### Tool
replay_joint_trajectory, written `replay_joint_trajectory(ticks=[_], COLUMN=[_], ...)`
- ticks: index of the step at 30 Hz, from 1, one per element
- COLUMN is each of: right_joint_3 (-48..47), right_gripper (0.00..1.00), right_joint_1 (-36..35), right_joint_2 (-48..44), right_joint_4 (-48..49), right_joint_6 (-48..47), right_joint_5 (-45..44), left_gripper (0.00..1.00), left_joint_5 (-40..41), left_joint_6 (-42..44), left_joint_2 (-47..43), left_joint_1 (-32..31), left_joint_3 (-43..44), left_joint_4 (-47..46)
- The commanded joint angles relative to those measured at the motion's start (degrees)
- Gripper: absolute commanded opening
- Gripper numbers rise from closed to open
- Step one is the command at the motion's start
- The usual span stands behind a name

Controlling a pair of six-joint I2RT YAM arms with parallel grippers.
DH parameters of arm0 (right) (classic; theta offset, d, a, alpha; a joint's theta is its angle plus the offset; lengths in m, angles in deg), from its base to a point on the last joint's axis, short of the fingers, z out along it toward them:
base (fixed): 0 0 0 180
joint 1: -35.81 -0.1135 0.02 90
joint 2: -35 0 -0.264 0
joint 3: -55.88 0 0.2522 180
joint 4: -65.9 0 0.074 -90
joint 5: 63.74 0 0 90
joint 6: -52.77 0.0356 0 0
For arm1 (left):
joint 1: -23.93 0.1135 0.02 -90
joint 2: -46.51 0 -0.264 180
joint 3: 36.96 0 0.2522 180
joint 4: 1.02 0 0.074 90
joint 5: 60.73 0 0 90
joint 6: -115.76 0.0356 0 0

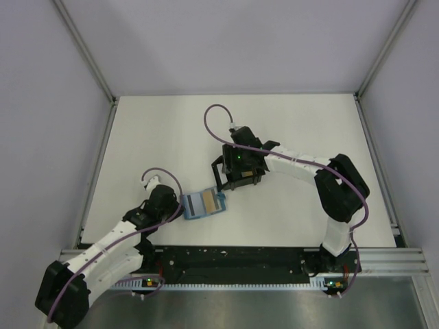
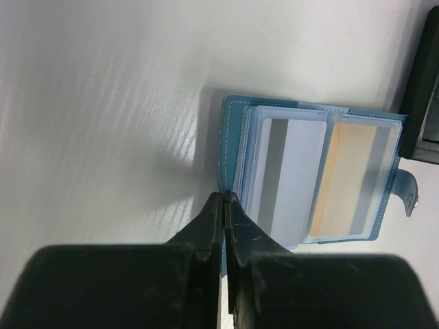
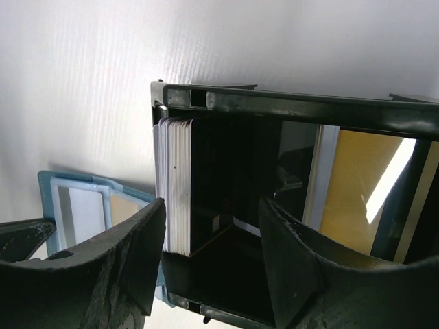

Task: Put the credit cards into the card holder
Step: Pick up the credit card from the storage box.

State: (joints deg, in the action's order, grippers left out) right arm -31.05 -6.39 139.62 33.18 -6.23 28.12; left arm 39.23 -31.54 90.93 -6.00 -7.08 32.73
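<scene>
The teal-blue card holder (image 1: 204, 203) lies open on the white table, with a silver-white card (image 2: 291, 175) in one clear sleeve and an orange card (image 2: 350, 179) in the other. My left gripper (image 2: 225, 200) is shut on the holder's left edge; it also shows in the top view (image 1: 181, 205). My right gripper (image 3: 212, 212) is open and empty, its fingers lowered over the black tray (image 3: 295, 106). A stack of white-edged credit cards (image 3: 175, 185) stands on edge against the tray's left wall, just inside my left finger. A yellow-orange card (image 3: 357, 185) leans at the tray's right.
The black tray (image 1: 236, 179) sits just right of and behind the card holder (image 3: 75, 205), nearly touching it. The holder's strap with a snap (image 2: 413, 193) sticks out toward the tray (image 2: 422, 103). Aluminium frame rails border the table.
</scene>
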Motion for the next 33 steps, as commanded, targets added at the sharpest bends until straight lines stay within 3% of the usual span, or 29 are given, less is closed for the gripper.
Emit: replay_joint_trajectory(ticks=[1, 19, 33], right_joint_3=[-1.3, -4.6, -3.2], right_gripper=[0.57, 0.57, 0.51], right_joint_1=[0.3, 1.3, 1.4], right_joint_2=[-2.3, 3.8, 0.9], right_joint_4=[1.6, 5.2, 6.7], right_joint_6=[-0.7, 3.6, 3.7], right_joint_5=[3.1, 16.1, 17.2], left_gripper=[0.00, 0.00, 0.00], left_joint_5=[0.3, 0.2, -0.5], left_joint_6=[0.3, 0.8, 0.9], left_joint_2=[0.3, 0.8, 1.2], left_joint_1=[0.4, 0.5, 0.7], left_joint_3=[1.0, 1.4, 1.5], left_joint_4=[-2.5, -2.9, -3.6])
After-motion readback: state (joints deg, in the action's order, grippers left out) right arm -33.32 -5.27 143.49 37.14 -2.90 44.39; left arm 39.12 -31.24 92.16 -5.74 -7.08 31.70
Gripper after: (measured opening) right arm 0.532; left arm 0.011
